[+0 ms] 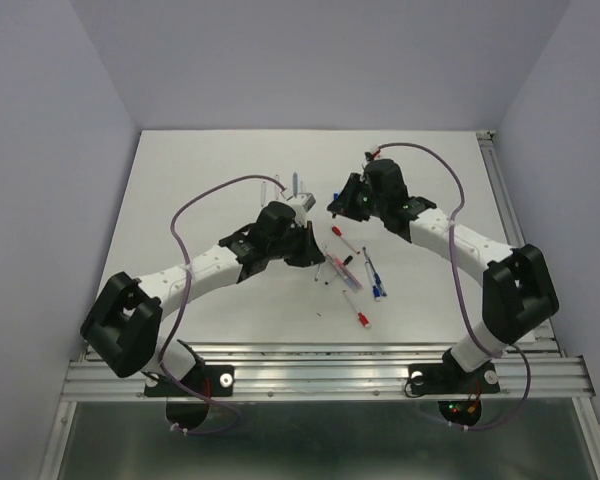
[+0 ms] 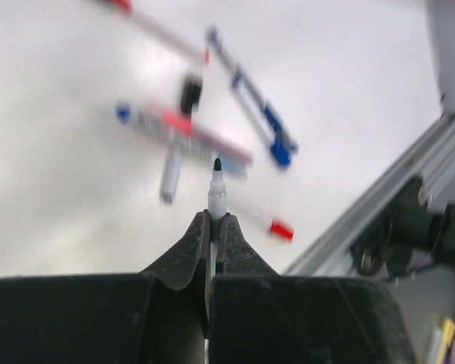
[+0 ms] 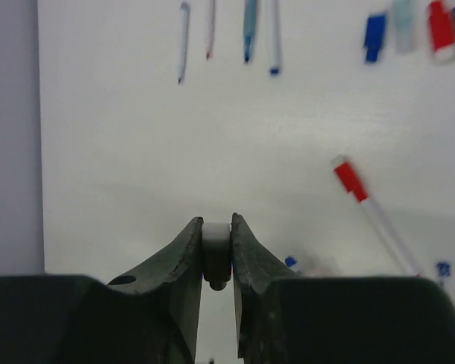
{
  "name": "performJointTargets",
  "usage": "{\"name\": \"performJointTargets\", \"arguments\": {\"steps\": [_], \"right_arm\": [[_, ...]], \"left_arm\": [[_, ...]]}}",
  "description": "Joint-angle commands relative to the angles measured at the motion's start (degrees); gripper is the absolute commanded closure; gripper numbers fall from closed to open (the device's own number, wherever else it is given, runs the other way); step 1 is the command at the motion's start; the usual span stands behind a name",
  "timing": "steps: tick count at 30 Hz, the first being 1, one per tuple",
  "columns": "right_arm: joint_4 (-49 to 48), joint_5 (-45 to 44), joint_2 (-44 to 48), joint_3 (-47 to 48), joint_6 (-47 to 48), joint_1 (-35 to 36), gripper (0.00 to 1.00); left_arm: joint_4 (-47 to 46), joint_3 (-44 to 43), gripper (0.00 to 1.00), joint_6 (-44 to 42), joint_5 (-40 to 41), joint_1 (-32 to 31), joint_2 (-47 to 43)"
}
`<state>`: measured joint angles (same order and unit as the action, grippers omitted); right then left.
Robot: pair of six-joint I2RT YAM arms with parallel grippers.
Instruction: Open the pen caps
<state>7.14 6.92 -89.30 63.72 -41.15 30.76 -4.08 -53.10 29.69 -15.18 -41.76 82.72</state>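
Black-tipped pen (image 2: 216, 196) pinched in left claw (image 2: 214, 218), right claw (image 3: 216, 220) pinching small black pen cap

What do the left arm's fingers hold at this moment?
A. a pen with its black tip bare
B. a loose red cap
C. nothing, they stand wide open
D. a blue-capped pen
A: in the left wrist view the left fingers are shut on a pen whose bare black tip points away from them.
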Motion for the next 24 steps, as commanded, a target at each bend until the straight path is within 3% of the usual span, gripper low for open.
{"name": "performJointTargets", "arguments": {"steps": [1, 6, 11, 16, 24], "right_arm": [[-7.4, -12.3, -3.1, 11.2, 3.1, -8.4, 0.99], [-7.3, -10.3, -5.9, 15.1, 4.1, -12.7, 0.99], [-8.4, -8.5, -1.6, 8.5, 5.5, -12.8, 0.99], [-8.4, -10.7, 5.9, -1.5, 7.6, -12.8, 0.99], [-0.8, -16.7, 14.9, -7.1, 9.8, -12.8, 0.98]], "left_arm": [[14.0, 6.6, 1.0, 2.6, -5.1, -4.1, -7.2], [15.7, 8.1, 1.0, 5.2, -2.3, -4.8, -12.5], [18.3, 3.0, 1.0, 5.4, 6.4, -3.7, -11.4], [18.0, -6.0, 1.0, 3.9, 8.3, 0.9, -2.0], [14.9, -26.3, 1.0, 2.8, 6.1, 7.3, 15.4]]}}
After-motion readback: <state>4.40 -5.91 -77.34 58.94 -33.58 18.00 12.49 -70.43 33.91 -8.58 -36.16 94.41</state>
